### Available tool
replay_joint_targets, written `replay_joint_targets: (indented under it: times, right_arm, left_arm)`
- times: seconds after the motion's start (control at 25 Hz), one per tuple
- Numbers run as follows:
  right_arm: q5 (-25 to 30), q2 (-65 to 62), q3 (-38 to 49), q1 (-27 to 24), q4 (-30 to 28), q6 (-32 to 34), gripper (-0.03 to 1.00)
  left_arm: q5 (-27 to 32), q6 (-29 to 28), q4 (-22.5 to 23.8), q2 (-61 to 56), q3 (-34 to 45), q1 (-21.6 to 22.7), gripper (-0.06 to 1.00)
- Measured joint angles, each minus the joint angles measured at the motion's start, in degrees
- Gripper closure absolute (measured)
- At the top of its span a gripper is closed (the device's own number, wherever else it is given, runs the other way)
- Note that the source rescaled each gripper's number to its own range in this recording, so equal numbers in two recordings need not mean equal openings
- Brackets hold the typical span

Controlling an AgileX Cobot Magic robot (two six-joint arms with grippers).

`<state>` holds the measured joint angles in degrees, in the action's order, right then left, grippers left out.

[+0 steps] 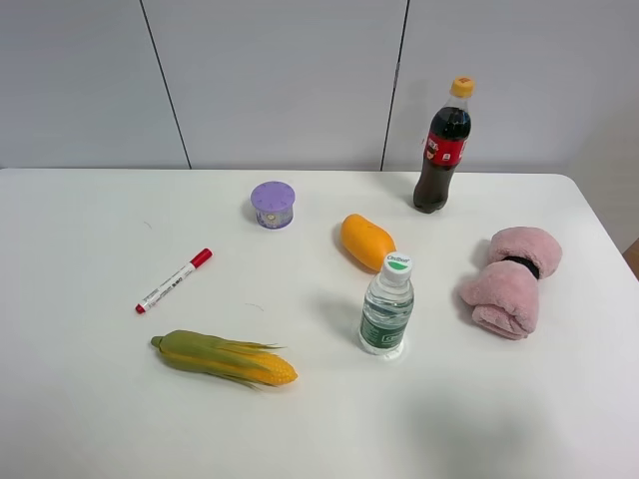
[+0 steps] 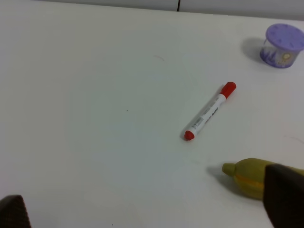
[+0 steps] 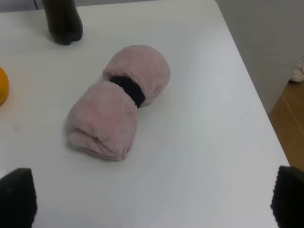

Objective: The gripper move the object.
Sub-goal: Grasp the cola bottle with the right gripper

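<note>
The cola bottle (image 1: 442,150) stands upright at the back right of the white table (image 1: 90,399), with dark drink, a red label and an orange-yellow cap. Only its dark base (image 3: 62,21) shows in the right wrist view, beyond a pink rolled towel (image 3: 118,102). My right gripper (image 3: 152,199) is open and empty, well short of the bottle, with the towel between. My left gripper (image 2: 147,209) is open and empty over the table's left part, far from the bottle. Neither arm shows in the exterior high view.
A clear water bottle (image 1: 386,306) stands mid-table, with an orange mango-like fruit (image 1: 366,241) behind it. A purple lidded jar (image 1: 273,205), a red-capped marker (image 1: 174,280) and a corn cob (image 1: 225,358) lie to the left. The pink towel (image 1: 511,281) lies near the table's right edge (image 3: 247,85).
</note>
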<state>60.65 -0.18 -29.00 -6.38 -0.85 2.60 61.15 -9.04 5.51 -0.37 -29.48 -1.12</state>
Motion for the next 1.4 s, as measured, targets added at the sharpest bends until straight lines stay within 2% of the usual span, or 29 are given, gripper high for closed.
replay_joint_targets:
  times: [0.24,0.48,0.64,1.16,1.24,1.4]
  right_arm:
    - [-0.7,3.9,-0.7,0.0,0.8,-2.6,-0.03]
    - [-8.1,12.6,-5.7,0.1,0.8,-3.0,-0.03]
    - [-13.0,19.2,-6.0,0.1,1.5,-3.6,-0.03]
    - [-38.8,47.3,-6.2,0.2,5.5,-12.6,-0.03]
    - [-43.3,52.0,-6.2,1.1,5.3,-13.4,-0.03]
    - [-54.9,60.5,-6.2,6.2,5.0,-13.6,-0.03]
  left_arm:
    - [0.0,0.0,0.0,0.0,0.0,0.0,-0.06]
    - [0.1,0.0,-0.1,0.0,0.0,0.0,-0.06]
    - [0.1,0.0,-0.1,0.0,0.0,0.0,-0.06]
    - [0.1,0.0,-0.1,0.0,0.0,0.0,-0.06]
    - [0.1,0.0,-0.1,0.0,0.0,0.0,-0.06]
    - [0.1,0.0,-0.1,0.0,0.0,0.0,-0.06]
